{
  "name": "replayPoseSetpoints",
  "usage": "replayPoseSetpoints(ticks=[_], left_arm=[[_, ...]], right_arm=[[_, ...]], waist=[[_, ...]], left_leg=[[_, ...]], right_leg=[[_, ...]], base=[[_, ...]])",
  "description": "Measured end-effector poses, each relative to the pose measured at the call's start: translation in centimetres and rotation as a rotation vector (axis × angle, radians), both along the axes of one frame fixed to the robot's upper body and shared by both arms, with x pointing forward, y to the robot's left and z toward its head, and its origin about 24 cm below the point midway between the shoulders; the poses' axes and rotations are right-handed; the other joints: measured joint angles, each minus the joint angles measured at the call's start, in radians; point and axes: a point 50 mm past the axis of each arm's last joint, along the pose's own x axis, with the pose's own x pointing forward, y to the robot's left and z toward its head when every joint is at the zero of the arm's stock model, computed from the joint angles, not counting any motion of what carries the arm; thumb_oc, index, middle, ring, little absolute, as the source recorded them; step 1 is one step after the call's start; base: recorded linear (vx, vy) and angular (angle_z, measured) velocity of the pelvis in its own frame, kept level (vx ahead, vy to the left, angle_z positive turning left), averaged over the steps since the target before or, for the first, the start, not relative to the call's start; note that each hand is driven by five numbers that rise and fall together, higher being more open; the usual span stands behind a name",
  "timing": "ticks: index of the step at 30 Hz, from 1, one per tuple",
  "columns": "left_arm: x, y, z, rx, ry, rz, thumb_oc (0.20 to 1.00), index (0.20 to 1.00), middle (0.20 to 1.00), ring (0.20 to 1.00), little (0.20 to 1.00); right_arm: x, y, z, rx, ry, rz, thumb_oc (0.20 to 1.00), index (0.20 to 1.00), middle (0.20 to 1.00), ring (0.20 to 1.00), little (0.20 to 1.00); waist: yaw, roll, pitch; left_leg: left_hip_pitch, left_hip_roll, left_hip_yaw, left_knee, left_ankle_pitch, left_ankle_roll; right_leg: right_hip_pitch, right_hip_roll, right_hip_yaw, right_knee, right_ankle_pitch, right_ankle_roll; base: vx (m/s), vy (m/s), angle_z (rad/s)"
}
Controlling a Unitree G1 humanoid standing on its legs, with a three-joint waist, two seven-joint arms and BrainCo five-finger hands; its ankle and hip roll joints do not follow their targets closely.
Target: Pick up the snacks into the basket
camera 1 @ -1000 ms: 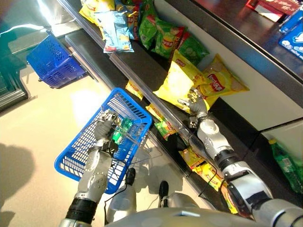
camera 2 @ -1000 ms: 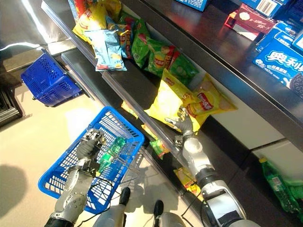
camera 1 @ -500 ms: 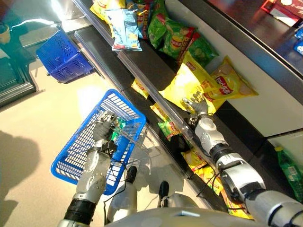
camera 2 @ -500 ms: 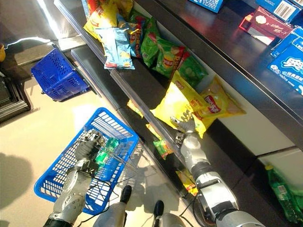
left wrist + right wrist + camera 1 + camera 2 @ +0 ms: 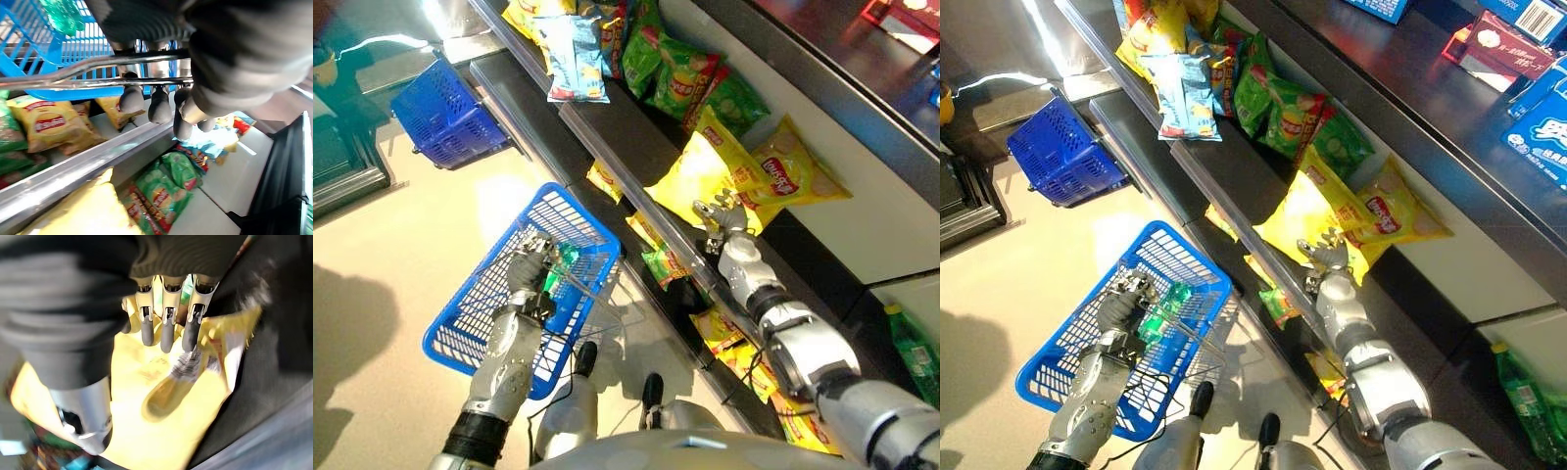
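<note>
— Down at the shelf (image 5: pixel 607 147) edge, what's the right robot hand (image 5: pixel 725 217) doing?
— It's spread over the big yellow bag (image 5: pixel 690 181), fingers (image 5: pixel 166 330) straight and splayed, thumb apart. Nothing is pinched; whether the tips touch the bag, I cannot tell.
— And beside that robot hand?
— Another yellow bag (image 5: pixel 798 176) lies just past it, partly overlapping the first. Farther along the shelf from the fingers sit green bags (image 5: pixel 1288 113), then a pale blue bag (image 5: pixel 570 54) hanging over the shelf lip.
— Anything below it?
— Under the wrist, on the lower shelf, more snack packs (image 5: pixel 661 264) in yellow and green are tucked in.
— Over to the left robot hand (image 5: pixel 530 266)?
— Fingers (image 5: pixel 131 98) curled round the wire handle (image 5: pixel 98 73) of the basket (image 5: pixel 470 333). Firm wrap, clear in the wrist view.
— What's in the basket?
— A green bottle (image 5: pixel 1163 311) right beside that robot hand, lying on the blue mesh. The yellow bags sit on the shelf, well apart from the basket.
— Anything else around?
— A second basket (image 5: pixel 445 113), darker blue, sits on the floor (image 5: pixel 382 245) well beyond the left robot hand, by the shelf's base.
</note>
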Motion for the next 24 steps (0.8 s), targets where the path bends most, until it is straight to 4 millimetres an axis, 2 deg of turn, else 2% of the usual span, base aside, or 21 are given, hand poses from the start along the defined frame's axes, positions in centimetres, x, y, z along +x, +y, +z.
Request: replayPoseSetpoints(ticks=[4, 6, 13, 17, 23, 24], left_arm=[[0.4, -0.5, 0.4, 0.02, -0.015, -0.039, 0.2, 0.2, 0.2, 0.2, 0.2], [0.6, -1.0, 0.6, 0.022, -0.022, -0.059, 0.2, 0.2, 0.2, 0.2, 0.2], [1.5, -2.3, 1.4, 0.025, -0.056, -0.118, 0.2, 0.2, 0.2, 0.2, 0.2], [1.4, -2.2, 1.4, 0.034, -0.053, -0.122, 0.2, 0.2, 0.2, 0.2, 0.2], [1.9, -2.3, 2.0, 0.041, -0.078, -0.128, 0.2, 0.2, 0.2, 0.2, 0.2], [2.0, -2.3, 2.0, 0.041, -0.078, -0.128, 0.2, 0.2, 0.2, 0.2, 0.2]], right_arm=[[1.1, -0.9, 1.8, -0.145, -0.002, -0.003, 1.0, 1.0, 1.0, 1.0, 1.0], [1.6, -2.2, 3.0, -0.198, -0.008, -0.037, 1.0, 1.0, 1.0, 1.0, 1.0], [3.2, -5.8, 8.9, -0.304, -0.118, -0.152, 1.0, 1.0, 1.0, 1.0, 1.0], [3.4, -6.1, 9.9, -0.318, -0.14, -0.167, 1.0, 1.0, 1.0, 1.0, 1.0], [3.4, -6.3, 10.1, -0.325, -0.135, -0.178, 1.0, 1.0, 1.0, 1.0, 1.0], [3.4, -6.3, 10.2, -0.326, -0.132, -0.18, 0.827, 0.827, 0.827, 0.827, 0.827]], waist=[[0.007, 0.001, 0.002], [0.025, 0.001, 0.01], [0.055, 0.006, 0.113], [0.058, -0.002, 0.127], [0.058, -0.002, 0.127], [0.057, -0.002, 0.127]], left_leg=[[-0.066, 0.001, -0.02, 0.029, -0.002, -0.009], [-0.117, 0.003, -0.044, 0.053, 0.003, -0.015], [-0.214, 0.002, -0.119, 0.102, 0.003, -0.041], [-0.221, 0.0, -0.13, 0.092, 0.01, -0.041], [-0.222, -0.008, -0.132, 0.093, 0.012, -0.039], [-0.223, -0.008, -0.133, 0.094, 0.011, -0.039]], right_leg=[[-0.044, 0.003, -0.02, 0.002, 0.004, -0.003], [-0.075, 0.014, -0.046, 0.004, 0.005, -0.004], [-0.117, 0.034, -0.101, -0.007, 0.014, -0.02], [-0.117, 0.036, -0.109, -0.02, 0.015, -0.021], [-0.111, 0.035, -0.115, -0.029, 0.016, -0.021], [-0.111, 0.036, -0.117, -0.03, 0.016, -0.021]], base=[[-0.03, -0.073, 0.15], [-0.03, -0.098, 0.24], [-0.01, -0.063, 0.26], [0.01, -0.021, 0.13], [0.0, 0.0, 0.01], [-0.01, 0.006, 0.05]])
